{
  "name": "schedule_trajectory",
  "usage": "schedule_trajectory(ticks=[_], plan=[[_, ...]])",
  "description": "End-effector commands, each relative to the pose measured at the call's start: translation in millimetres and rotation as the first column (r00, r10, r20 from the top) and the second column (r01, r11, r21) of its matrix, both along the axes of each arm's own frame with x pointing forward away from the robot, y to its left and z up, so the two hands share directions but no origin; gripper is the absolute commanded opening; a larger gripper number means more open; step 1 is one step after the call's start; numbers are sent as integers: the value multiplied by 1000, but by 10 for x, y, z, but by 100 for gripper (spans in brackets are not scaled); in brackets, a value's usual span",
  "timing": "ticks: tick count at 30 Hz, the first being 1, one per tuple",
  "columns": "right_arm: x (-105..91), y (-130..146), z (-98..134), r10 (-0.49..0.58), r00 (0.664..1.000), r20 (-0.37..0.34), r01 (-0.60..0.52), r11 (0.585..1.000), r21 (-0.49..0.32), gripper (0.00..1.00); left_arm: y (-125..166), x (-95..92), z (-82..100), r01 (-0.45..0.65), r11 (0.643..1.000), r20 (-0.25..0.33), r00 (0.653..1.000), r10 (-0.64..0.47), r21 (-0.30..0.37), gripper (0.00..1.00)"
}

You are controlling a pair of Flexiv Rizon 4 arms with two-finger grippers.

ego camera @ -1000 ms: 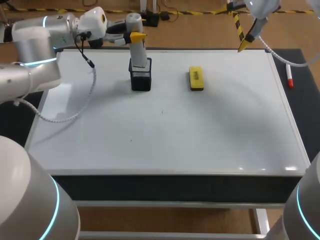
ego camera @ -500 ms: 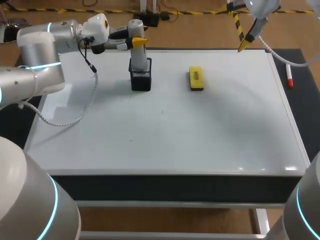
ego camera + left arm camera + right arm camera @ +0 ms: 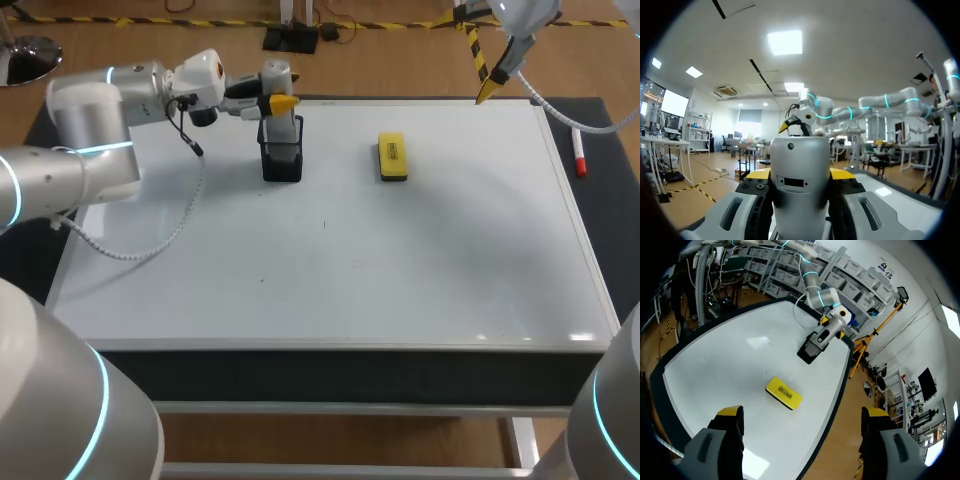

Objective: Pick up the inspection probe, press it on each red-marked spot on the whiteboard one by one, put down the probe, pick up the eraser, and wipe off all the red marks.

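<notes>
Left hand [image 3: 278,99] clamped on grey cylindrical probe [image 3: 284,128] in far-left black mesh holder [image 3: 282,160], right hand [image 3: 802,415] fingers apart; yellow block eraser [image 3: 392,157] untouched, so wiping likely remains.

The left arm [image 3: 110,85] lies level, the left gripper [image 3: 277,98] seemingly clamped on the probe [image 3: 277,72], while the right gripper [image 3: 801,412] hangs high with fingers [image 3: 726,414] spread wide.

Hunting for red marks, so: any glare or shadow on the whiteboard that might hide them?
Head view: whiteboard evenly lit, two small glints at its near edge. Right wrist view: pale light reflection beyond the eraser. Left wrist view: the probe blocks most of it.
</notes>
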State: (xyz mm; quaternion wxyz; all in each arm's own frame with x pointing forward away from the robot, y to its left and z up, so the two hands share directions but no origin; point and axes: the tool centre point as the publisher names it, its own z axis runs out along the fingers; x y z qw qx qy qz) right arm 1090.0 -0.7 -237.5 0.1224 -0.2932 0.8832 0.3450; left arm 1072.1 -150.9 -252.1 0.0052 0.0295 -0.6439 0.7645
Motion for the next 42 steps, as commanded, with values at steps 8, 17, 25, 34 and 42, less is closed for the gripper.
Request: schedule_trajectory(ticks=[8, 17, 25, 34, 42], plan=[[7, -4, 4, 2, 1000, 0, -2, 1000, -4, 100, -41, 64, -194, -8, 1000, 6, 1000, 8, 6, 0], [7, -4, 4, 2, 1000, 0, -2, 1000, -4, 100, -63, 54, -235, -9, 1000, 5, 1000, 9, 22, 35], [7, -4, 4, 2, 1000, 0, -2, 1000, -4, 100, -23, -74, -149, -46, 998, 3, 999, 46, 50, 100], [7, -4, 4, 2, 1000, 0, -2, 1000, -4, 100, 174, -221, -75, -199, 962, 13, 980, 200, 185, 100], [7, -4, 4, 2, 1000, 0, -2, 1000, -4, 100, 456, -356, -11, -350, 886, 34, 933, 357, 304, 100]])
